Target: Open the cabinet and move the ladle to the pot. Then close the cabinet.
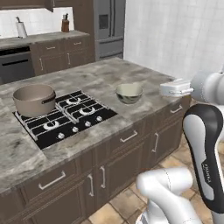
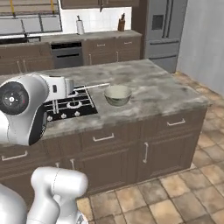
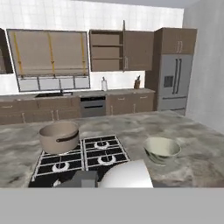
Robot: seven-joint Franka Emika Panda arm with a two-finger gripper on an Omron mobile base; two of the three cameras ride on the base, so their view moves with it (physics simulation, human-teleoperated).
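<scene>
**A:** Where is the ladle?

**B:** At the gripper (image 2: 70,87). In the right base view its thin pale handle sticks out from the hand towards the right of the frame. It hangs in the air over the stone island counter (image 2: 166,94), with its far end close to the bowl (image 2: 117,95). In the hand view the ladle (image 3: 127,176) shows as a big white ball at bottom centre, very near the lens.

**A:** And the jaws?

**B:** Closed on the ladle, as far as I can read it. One dark fingertip (image 3: 83,178) sits just left of the ball, touching it or nearly so. The other is hidden behind the ball.

**A:** What about the pot?

**B:** The pot (image 1: 34,98) is tan and round. It stands at the left of the frame in the left base view, on the far left burner of the black cooktop (image 1: 65,116). In that view the white hand is far to the right, beyond the bowl, well apart from the pot. In the hand view the pot is left of centre, above and to the left of the ball.

**A:** And the cabinet?

**B:** Open. The cabinet (image 3: 105,52) is at top centre of the hand view, on the far wall. Its shelves are showing and its door is swung out, seen almost edge-on along its right side. Further right stands a grey fridge (image 3: 175,83).

**A:** Does the bowl touch anything?

**B:** No. It sits alone on the counter, just right of the cooktop.
</scene>
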